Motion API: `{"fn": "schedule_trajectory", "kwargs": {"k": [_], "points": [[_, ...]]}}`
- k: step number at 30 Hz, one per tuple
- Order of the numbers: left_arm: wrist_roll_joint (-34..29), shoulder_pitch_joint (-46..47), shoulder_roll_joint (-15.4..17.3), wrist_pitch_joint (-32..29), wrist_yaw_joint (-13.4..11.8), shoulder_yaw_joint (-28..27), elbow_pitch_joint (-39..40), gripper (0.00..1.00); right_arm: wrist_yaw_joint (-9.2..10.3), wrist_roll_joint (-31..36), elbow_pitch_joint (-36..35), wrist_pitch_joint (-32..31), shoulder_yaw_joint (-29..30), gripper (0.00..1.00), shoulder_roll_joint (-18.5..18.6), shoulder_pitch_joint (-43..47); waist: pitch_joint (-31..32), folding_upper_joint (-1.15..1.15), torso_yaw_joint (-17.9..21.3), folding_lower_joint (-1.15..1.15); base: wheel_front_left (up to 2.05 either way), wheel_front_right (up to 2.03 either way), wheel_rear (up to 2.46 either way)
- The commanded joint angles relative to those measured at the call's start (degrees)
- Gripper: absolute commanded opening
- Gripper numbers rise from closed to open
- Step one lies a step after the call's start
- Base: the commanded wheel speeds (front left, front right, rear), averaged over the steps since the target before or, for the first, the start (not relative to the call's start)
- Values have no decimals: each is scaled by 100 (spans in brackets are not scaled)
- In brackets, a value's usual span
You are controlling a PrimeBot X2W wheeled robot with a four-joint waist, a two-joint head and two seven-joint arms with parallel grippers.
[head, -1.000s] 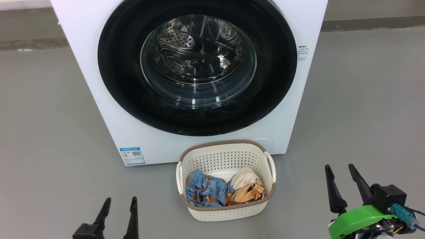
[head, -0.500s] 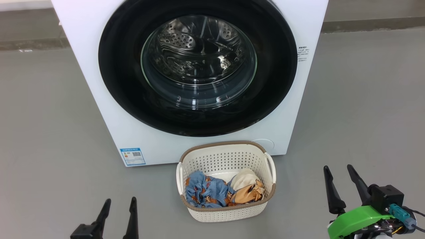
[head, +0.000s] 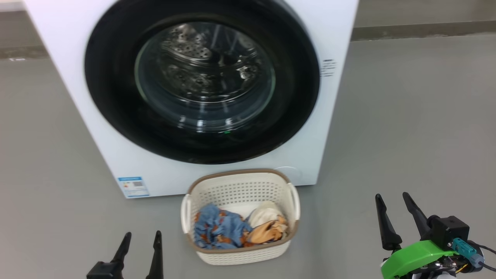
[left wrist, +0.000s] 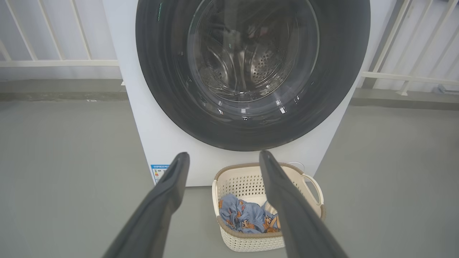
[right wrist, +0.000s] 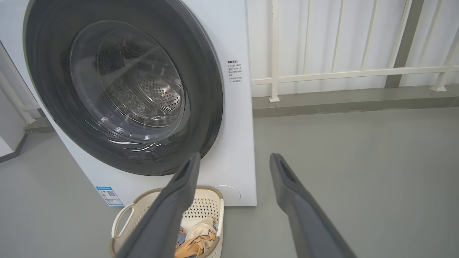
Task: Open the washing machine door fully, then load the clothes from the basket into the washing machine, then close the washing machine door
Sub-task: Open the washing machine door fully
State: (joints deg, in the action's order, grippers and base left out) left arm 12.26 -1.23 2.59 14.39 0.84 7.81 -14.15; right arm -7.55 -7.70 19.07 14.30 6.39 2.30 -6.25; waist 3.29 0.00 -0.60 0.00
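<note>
Turning to the right at the start: holding left gripper [head: 142, 233] and right gripper [head: 391, 195] low, fingers [head: 156, 252] wide and empty, facing the door [head: 201, 81] shut on the machine [head: 337, 31], clothes [head: 232, 228] lying in the basket [head: 240, 172] on the floor [head: 407, 116] before it.

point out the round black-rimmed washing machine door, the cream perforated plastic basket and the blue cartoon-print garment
round black-rimmed washing machine door [head: 203, 77], head view, middle of the glass bowl
cream perforated plastic basket [head: 240, 255], head view, front wall below the brown rim
blue cartoon-print garment [head: 217, 230], head view, its crumpled middle
</note>
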Motion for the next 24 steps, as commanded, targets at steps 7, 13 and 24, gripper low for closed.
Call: {"fn": "schedule_trajectory", "kwargs": {"k": [7, 13, 24], "points": [[-142, 118, 29, 61, 3, -162, 58, 100, 6, -5, -116, 70, -177, 100, 58, -291, 16, 0, 9, 0, 125, 121, -246], [-114, 113, 29, 61, -15, -173, 125, 100, 6, -8, -107, 70, -190, 100, 58, -283, 25, 0, 2, 0, 118, 114, -232], [-174, 109, 29, 61, -4, -224, 168, 100, 6, -34, -88, 70, -210, 100, 58, -302, 10, 0, -12, 0, 54, 54, -108]]}}
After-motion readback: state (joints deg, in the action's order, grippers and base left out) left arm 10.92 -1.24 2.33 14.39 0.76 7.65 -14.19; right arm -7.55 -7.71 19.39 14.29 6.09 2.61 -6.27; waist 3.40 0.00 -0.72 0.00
